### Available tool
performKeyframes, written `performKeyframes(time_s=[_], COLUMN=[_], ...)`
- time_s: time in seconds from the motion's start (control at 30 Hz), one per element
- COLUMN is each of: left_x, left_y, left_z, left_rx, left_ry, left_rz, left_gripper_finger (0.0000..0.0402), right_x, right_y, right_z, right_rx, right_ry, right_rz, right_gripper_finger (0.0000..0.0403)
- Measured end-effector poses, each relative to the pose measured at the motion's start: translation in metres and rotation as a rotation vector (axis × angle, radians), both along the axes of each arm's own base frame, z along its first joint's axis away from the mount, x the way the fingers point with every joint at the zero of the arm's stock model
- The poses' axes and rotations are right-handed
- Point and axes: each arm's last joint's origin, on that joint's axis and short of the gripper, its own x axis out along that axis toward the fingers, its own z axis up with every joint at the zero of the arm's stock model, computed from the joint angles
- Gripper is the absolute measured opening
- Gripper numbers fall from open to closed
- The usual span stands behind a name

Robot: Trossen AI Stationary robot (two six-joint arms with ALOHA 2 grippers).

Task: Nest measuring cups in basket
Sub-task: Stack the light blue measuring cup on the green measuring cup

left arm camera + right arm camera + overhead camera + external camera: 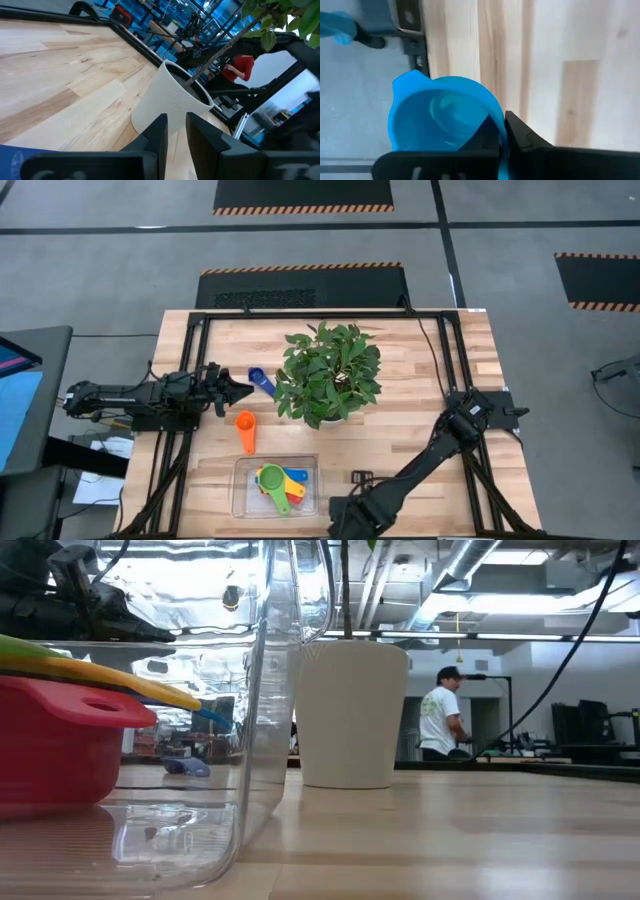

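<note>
Pincer on your right [501, 131] is clamped on the rim of a light blue cup [442, 120] at the bench's near edge, just beside the basket [240, 490] holding nested cups [278, 483]. Your left pincer [173, 131], fingers nearly together and empty, faces the plant pot [170, 100].

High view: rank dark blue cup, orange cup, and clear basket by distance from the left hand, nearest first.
From the left hand:
1. Dark blue cup, just past the fingertips, toward the plant.
2. Orange cup, on bare table toward the front edge.
3. Basket, farthest, at the front edge.
</note>
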Motion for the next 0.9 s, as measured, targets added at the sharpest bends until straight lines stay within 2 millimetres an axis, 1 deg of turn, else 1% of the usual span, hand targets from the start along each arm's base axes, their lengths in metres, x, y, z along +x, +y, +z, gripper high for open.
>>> performKeyframes(time_s=[0.07,0.13,0.17,0.23,0.4,0.47,0.6,0.7,0.77,0.83,0.9], left_x=[0.0,0.0,0.0,0.0,0.0,0.0,0.0,0.0,0.0,0.0,0.0], left_y=[0.0,0.0,0.0,0.0,0.0,0.0,0.0,0.0,0.0,0.0,0.0], left_z=[0.0,0.0,0.0,0.0,0.0,0.0,0.0,0.0,0.0,0.0,0.0], left_rx=[0.0,0.0,0.0,0.0,0.0,0.0,0.0,0.0,0.0,0.0,0.0], left_ry=[0.0,0.0,0.0,0.0,0.0,0.0,0.0,0.0,0.0,0.0,0.0], left_rz=[0.0,0.0,0.0,0.0,0.0,0.0,0.0,0.0,0.0,0.0,0.0], left_gripper_finger=[0.0059,0.0059,0.0059,0.0059,0.0059,0.0059,0.0059,0.0059,0.0059,0.0059,0.0059], right_x=[0.006,0.015,0.021,0.036,0.077,0.091,0.104,0.11,0.113,0.121,0.125], right_y=[-0.002,-0.008,-0.013,-0.022,-0.046,-0.057,-0.079,-0.093,-0.096,-0.093,-0.089], right_z=[0.021,0.039,0.046,0.053,0.059,0.059,0.058,0.059,0.061,0.057,0.051], right_rx=[0.019,0.028,0.04,0.081,0.219,0.261,0.281,0.295,0.291,0.306,0.311], right_ry=[-0.074,-0.167,-0.21,-0.295,-0.489,-0.535,-0.555,-0.56,-0.589,-0.655,-0.684], right_rz=[0.003,-0.023,-0.043,-0.086,-0.225,-0.288,-0.379,-0.457,-0.497,-0.528,-0.543], right_gripper_finger=[0.0012,0.0012,0.0012,0.0012,0.0011,0.0011,0.0011,0.0011,0.0011,0.0011,0.0011])
